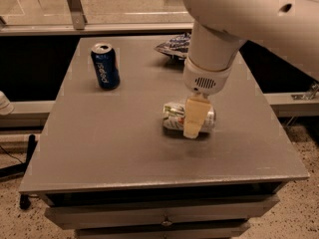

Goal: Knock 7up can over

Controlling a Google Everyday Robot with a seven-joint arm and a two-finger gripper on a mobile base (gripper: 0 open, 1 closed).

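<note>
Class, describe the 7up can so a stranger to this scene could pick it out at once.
Find the grey table; right of its middle hangs the robot's claw. At its tip is the 7up can: silvery-white with green, lying on its side, while the dark blue Pepsi can stands upright back left.

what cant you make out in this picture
- Camera view, 7up can: it lies on its side on the table. Its middle is hidden by the gripper directly in front, so contact cannot be judged.
- Camera view, crinkly bag at the far edge: partly covered by the arm.
- Camera view, arm: cut off by the top and right edges.
</note>
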